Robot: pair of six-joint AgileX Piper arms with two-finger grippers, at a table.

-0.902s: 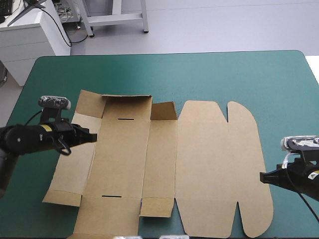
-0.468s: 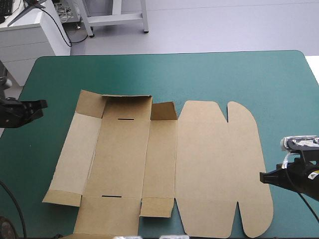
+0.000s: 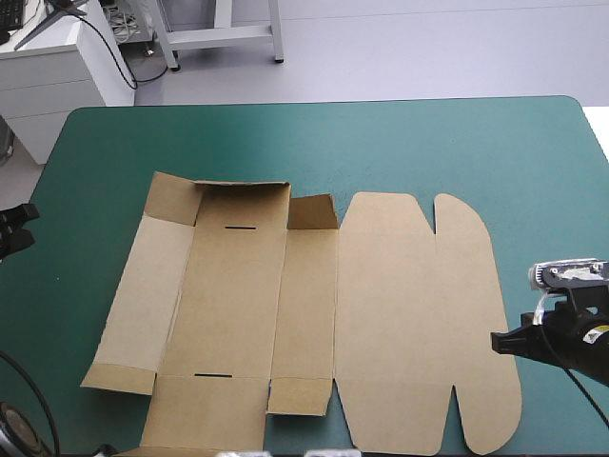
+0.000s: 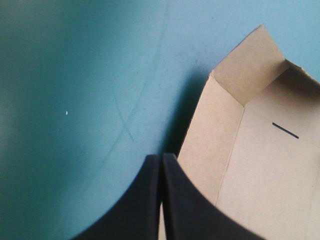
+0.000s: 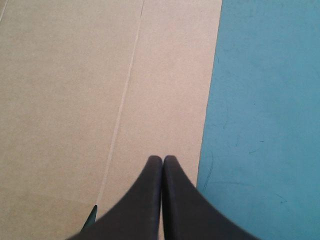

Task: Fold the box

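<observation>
The brown box (image 3: 304, 314) lies as a cut sheet in the middle of the table, its lid part flat to the right and two short flaps at its far edge slightly raised. My left gripper (image 3: 17, 228) is shut at the table's left edge, well apart from the box. In the left wrist view its shut tips (image 4: 161, 158) point at the box's left side panel, at its outer edge. My right gripper (image 3: 499, 340) is shut, holds nothing, and hovers at the lid's right edge. The right wrist view shows its tips (image 5: 163, 159) over the brown board (image 5: 75, 75).
Teal-green cover (image 3: 400, 143) shows in a broad band between the box and the table's far edge, and in narrower strips to the left (image 3: 67, 314) and right (image 3: 552, 219) of the sheet.
My left arm has drawn back from the box's left flap to the table's left edge, almost out of the high view. The right gripper has crept slightly toward the box. The box has not moved.
</observation>
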